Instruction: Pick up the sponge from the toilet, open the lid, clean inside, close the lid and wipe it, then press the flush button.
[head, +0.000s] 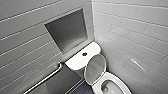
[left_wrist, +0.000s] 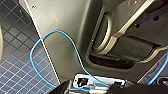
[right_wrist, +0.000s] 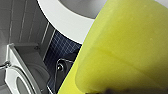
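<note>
The right claw is closed on the sponge (right_wrist: 125, 47), which hangs close beside the toilet (right_wrist: 65, 22) rim. The lid (head: 95, 68) stands raised against the tank (head: 75, 62), so the right arm looks free to reach inside.

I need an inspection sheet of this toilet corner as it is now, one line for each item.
Surface: tank top, white, with the flush button in its middle.
Job's things: lid raised, standing before the tank; toilet bowl open; sponge, yellow, close before the right wrist camera.
Clutter: nothing seen.
Grippers: right shut on the sponge; open or shut cannot be told for the left.
Cables: blue cable looping over the robot's grey body.
Surroundings: grey tiled walls, wall niche, grab bar, dark blue tiled floor.
</note>
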